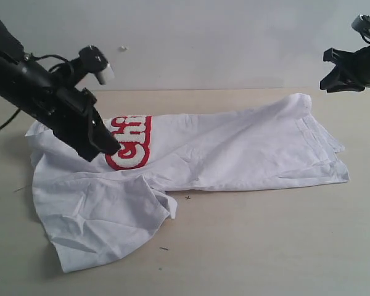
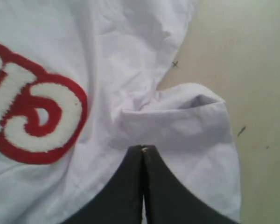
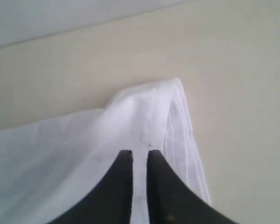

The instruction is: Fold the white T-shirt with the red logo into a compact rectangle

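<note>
The white T-shirt lies wrinkled on the table, folded lengthwise, with one sleeve spread toward the front left. Part of the red logo shows on the chest; the remainder is folded under at the back edge. My left gripper hangs over the shirt beside the logo, jaws shut with nothing between them, and the sleeve fold lies just beyond its tips. My right gripper is raised at the far right, above the shirt's hem corner. It is open by a narrow gap and holds nothing.
The beige table runs bare along the front and right of the shirt. A few small dark specks lie near the shirt's front edge. A pale wall stands behind the table.
</note>
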`<state>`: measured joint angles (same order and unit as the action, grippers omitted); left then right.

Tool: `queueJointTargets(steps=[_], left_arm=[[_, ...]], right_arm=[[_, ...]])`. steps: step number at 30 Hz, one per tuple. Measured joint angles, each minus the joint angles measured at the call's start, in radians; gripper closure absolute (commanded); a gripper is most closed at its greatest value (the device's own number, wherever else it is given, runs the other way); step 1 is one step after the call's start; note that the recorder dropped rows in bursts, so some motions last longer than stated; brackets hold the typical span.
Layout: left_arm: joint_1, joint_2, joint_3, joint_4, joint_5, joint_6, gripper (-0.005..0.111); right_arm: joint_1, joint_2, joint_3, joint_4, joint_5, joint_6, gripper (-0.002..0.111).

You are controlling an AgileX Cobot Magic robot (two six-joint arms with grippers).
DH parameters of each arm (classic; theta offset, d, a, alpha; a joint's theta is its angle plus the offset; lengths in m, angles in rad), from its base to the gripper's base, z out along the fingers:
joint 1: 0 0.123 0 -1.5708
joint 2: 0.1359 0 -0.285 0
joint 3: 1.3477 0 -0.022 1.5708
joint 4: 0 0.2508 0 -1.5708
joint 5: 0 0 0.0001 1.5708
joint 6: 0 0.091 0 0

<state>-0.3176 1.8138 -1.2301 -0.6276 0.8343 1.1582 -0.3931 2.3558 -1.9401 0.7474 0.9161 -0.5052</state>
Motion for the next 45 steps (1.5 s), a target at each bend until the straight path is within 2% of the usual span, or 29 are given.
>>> queueJointTargets(steps=[4, 8, 16, 19, 26, 31, 40, 45], left_arm=[[-0.036, 0.085, 0.049, 0.152, -0.098, -0.137, 0.107], [-0.041, 0.175, 0.053, 0.255, -0.168, -0.272, 0.107], [-0.046, 0.236, 0.025, 0.379, -0.162, -0.472, 0.107], [-0.027, 0.236, 0.017, 0.402, -0.16, -0.515, 0.107], [0.052, 0.216, 0.017, 0.411, -0.13, -0.541, 0.107], [0.066, 0.19, 0.017, 0.388, -0.106, -0.524, 0.107], [0.068, 0.132, 0.024, 0.365, -0.058, -0.513, 0.107], [0.079, 0.128, 0.057, 0.365, -0.058, -0.494, 0.107]], right_arm=[[0.002, -0.002, 0.017, -0.023, 0.063, -0.02, 0.108], [0.028, -0.016, 0.095, -0.043, 0.094, -0.062, 0.108], [0.036, -0.15, 0.269, -0.07, 0.02, -0.13, 0.108], [0.035, -0.207, 0.336, -0.118, 0.015, -0.132, 0.108], [0.088, -0.219, 0.564, -0.172, -0.047, -0.114, 0.108], [0.162, -0.239, 0.692, -0.167, -0.116, -0.113, 0.108], [0.217, -0.31, 0.766, -0.176, -0.145, -0.115, 0.108], [0.218, -0.471, 0.771, -0.265, -0.284, -0.041, 0.106]])
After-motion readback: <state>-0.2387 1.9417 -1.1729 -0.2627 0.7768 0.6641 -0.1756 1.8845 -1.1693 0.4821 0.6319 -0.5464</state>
